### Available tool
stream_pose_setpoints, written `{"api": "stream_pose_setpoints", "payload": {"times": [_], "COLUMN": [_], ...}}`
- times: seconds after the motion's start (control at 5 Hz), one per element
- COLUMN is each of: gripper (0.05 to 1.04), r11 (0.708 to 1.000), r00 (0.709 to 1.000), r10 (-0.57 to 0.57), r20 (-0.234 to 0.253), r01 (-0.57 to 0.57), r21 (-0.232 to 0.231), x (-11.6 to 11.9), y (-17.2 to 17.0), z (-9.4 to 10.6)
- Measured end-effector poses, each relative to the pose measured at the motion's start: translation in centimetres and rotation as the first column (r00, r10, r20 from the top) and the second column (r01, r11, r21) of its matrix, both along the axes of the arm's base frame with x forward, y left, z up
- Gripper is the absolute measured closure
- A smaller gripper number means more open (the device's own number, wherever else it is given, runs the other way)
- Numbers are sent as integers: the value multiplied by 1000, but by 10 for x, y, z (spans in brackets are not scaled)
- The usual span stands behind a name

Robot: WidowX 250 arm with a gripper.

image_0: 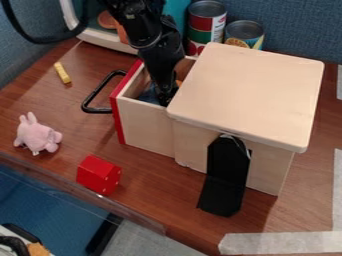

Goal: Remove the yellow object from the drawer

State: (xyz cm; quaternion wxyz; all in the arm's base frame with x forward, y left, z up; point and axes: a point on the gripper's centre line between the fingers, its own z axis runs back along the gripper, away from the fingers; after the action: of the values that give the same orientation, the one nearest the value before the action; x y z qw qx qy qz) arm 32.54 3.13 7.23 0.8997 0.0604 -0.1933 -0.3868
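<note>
Black stand: it leans on the near side of the wooden box (254,90), with its foot (224,200) on the tabletop (150,175).
Red block: this one (99,174) sits near the wooden box, on its drawer side.
Pink plush toy: the toy (37,134) is well apart from the wooden box, out past the drawer front.
Drawer: it (145,127) is pulled out of the wooden box, and its black handle (97,110) points away from the box.
End effector: it (162,100) is down in the drawer, just beside the wooden box. I can't tell if it is open, closed or gripping something.
Orange-yellow bit: a little (178,83) peeks out by the arm, inside the drawer. It may be the thing to take out.
Yellow block: this one (62,73) lies on the tabletop, well apart from the wooden box, past the handle.
Cans: they (244,34) stand behind the wooden box.
Done: the drawer is open. If the yellow block is the one meant, it is out too.
Left: if it's the bit inside, lifting it out and putting it down.
</note>
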Motion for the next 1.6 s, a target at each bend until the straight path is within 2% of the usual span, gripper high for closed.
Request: {"api": "stream_pose_setpoints", "payload": {"times": [0.2,0.4,0.6,0.8,1.0,1.2,1.4,1.6], "gripper": [134,398,422,422,422,422,422,422], "r11": [1000,999,998,998,996,995,985,950], "r00": [1000,997,996,996,998,998,987,941], "r10": [21,51,57,46,34,56,140,306], "r20": [-22,-62,-70,-83,-49,15,-75,-144], "r01": [-21,-50,-57,-49,-38,-55,-146,-311], "r21": [10,11,-5,-40,-76,-85,-89,-13], "x": [8,14,14,11,6,-7,-25,-39], "y": [2,6,8,7,11,17,31,58], "z": [-6,-14,-11,-11,9,48,55,70]}}
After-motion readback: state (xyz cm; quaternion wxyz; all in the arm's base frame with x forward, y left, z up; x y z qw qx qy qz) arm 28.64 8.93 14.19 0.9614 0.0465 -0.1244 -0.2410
